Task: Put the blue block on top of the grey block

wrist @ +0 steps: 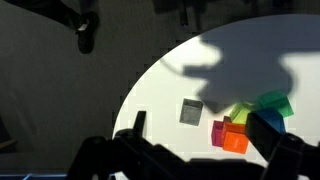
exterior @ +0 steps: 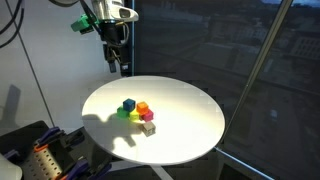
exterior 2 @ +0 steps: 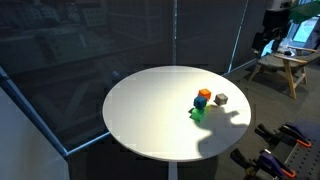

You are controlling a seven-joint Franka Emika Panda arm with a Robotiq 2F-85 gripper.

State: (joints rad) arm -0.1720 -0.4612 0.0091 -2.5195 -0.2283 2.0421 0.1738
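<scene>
On white table [exterior: 190, 110], blue block [exterior: 127, 104] well apart from hovering tool [exterior: 117, 62], jaws apart, grey block [exterior: 148, 127] nearby

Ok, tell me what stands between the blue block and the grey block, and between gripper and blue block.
The orange block, pink block and yellow block lie between the blue block and the grey block on the table. Nothing visible stands between the raised gripper and the blue block.
</scene>
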